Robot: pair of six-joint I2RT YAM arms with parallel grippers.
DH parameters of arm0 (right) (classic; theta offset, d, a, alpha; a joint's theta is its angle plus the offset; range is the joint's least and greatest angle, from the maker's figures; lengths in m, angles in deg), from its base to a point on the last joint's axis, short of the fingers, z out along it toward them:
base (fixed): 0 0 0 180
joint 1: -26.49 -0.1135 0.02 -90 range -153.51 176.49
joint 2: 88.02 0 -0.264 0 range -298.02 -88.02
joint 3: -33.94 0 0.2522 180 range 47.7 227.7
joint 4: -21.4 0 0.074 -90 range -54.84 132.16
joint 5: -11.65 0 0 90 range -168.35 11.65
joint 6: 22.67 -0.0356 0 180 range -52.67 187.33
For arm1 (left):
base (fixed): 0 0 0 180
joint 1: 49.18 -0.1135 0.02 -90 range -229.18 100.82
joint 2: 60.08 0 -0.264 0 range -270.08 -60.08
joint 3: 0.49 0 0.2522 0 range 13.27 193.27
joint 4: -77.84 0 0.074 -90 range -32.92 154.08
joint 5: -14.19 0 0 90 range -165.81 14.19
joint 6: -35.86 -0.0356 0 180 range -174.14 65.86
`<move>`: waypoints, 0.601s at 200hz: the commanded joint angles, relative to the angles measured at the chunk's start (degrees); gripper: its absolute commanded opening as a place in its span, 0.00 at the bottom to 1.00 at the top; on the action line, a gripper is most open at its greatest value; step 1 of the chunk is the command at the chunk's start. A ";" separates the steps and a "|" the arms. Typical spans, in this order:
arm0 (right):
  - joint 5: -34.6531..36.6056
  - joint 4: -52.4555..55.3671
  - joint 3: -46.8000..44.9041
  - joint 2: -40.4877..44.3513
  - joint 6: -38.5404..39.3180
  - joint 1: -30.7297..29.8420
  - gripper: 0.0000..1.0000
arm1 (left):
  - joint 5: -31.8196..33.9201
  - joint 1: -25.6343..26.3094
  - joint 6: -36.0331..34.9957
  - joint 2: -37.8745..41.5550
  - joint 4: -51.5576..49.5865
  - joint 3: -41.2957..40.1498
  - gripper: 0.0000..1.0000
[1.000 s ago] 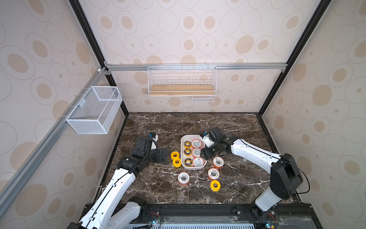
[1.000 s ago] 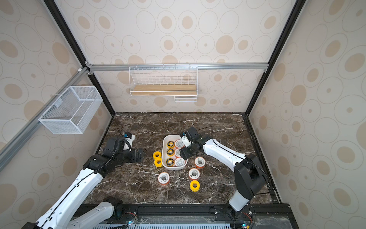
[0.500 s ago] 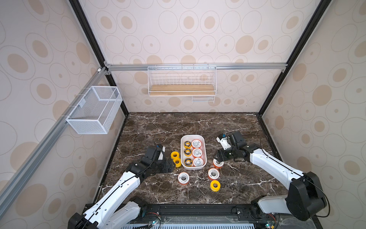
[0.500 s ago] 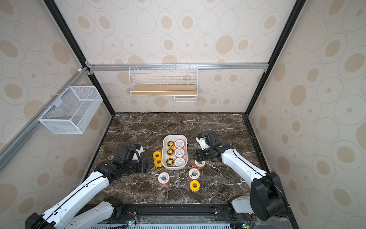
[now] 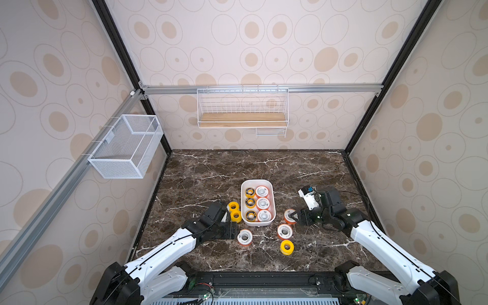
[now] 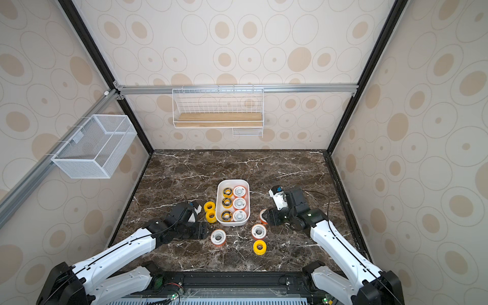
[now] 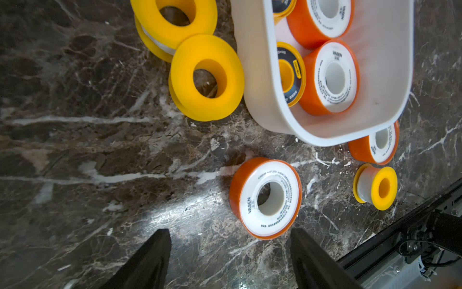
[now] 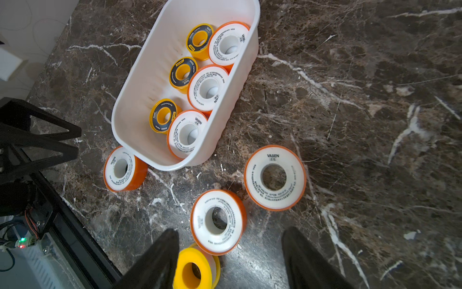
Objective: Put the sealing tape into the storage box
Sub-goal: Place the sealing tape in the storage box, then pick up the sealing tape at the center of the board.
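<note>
L gripper [image 7: 230, 231]: jaws apart, nothing held; arm is stretched low over the marble. VASEN orange-rimmed tape spool [image 7: 266, 199] is lined up just ahead. Jaws should be centred round its rim before closing. R gripper [image 8: 230, 232] hovers open, empty. Six spools are in storage box [image 7: 253, 90], six outside.

Left arm [image 5: 163, 250] and right arm [image 5: 383, 248]: white link shells, black joint housings, thin black cable along each. Left gripper [image 7: 228, 231]: fingers [image 7: 150, 260] black, wedge-shaped, tapering to tips.
</note>
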 commanded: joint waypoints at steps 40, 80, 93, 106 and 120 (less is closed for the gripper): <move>1.08 2.82 -0.13 1.91 -0.54 0.27 0.71 | 5.24 6.06 -2.85 -5.75 2.04 1.85 0.73; 1.21 2.77 0.05 1.22 -0.47 0.27 0.72 | 6.48 7.62 -6.32 -8.70 3.07 2.25 0.71; 1.19 2.77 0.29 0.70 -0.43 0.28 0.72 | 5.63 7.65 -6.95 -9.75 4.17 2.29 0.70; 1.04 2.85 0.38 0.20 -0.36 0.27 0.72 | 5.21 7.74 -7.22 -10.68 5.29 2.29 0.69; 0.67 2.69 0.34 -0.10 -0.40 0.27 0.72 | 5.35 7.72 -7.47 -11.74 6.22 2.47 0.68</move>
